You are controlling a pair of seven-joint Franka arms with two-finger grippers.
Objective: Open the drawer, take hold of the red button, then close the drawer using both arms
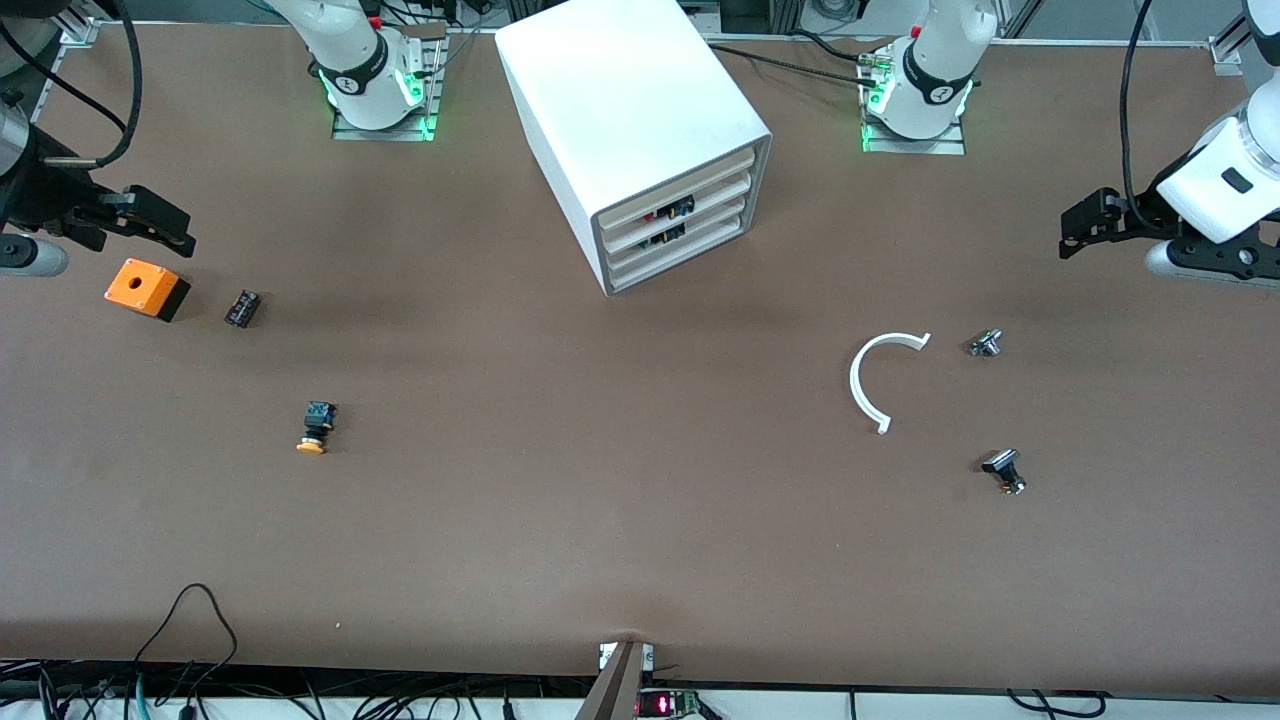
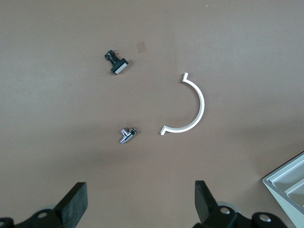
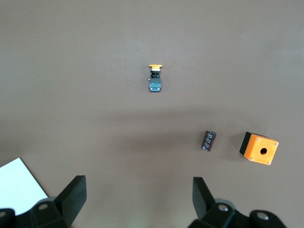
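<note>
3 drawers sit shut in the cabinet (image 1: 640, 130), red button just visible through the top drawer (image 1: 672, 209) cut-out, so you start from zero: left gripper (image 1: 1085, 225) and right gripper (image 1: 150, 218) hang released over the table ends, waiting.

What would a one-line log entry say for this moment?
drawers: all shut | left gripper: open, waiting at table end | right gripper: open, over orange box | nothing held
</note>
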